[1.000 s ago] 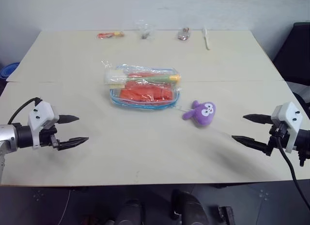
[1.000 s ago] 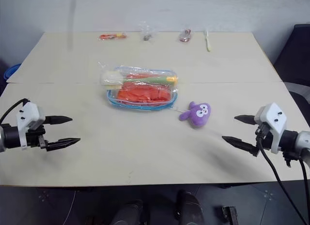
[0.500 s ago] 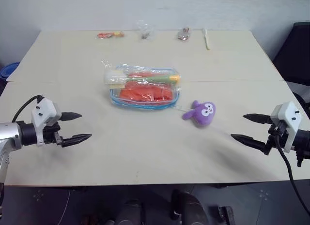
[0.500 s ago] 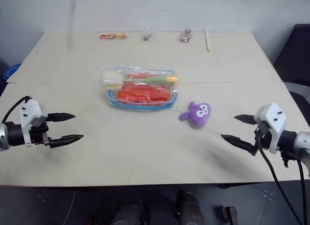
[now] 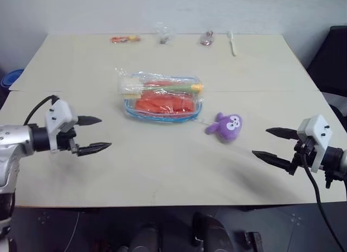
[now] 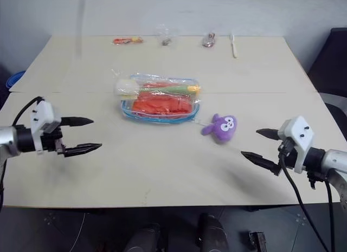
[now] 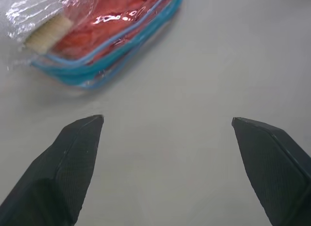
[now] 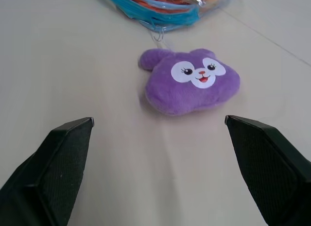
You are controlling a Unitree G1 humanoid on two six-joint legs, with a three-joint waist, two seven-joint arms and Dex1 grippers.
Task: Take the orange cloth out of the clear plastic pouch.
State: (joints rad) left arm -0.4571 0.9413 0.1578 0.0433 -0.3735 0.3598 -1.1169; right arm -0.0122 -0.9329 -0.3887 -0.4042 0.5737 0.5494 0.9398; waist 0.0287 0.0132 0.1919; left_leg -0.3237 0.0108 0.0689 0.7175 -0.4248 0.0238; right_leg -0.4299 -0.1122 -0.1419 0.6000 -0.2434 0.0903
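1. A pale bench (image 5: pixel 162 176) stood before a plain wall, with small oddments in a row along its far edge.
2. At the left, the left gripper (image 5: pixel 95 134) hovered over the bench with its jaws wide open and empty, pointing toward the middle.
3. Mid-bench lay the pouch (image 5: pixel 162 104), closed as far as could be seen, the cloth (image 5: pixel 162 103) still inside it; a crinkly bag (image 5: pixel 157 85) rested along its far side.
4. Just right of the pouch sat a purple toy (image 5: pixel 225 126).
5. At the right, the right gripper (image 5: pixel 274 146) hung with jaws open and empty, well apart from the pouch.
6. Judged so, nothing was done yet: reaching, opening and pulling out all remained.
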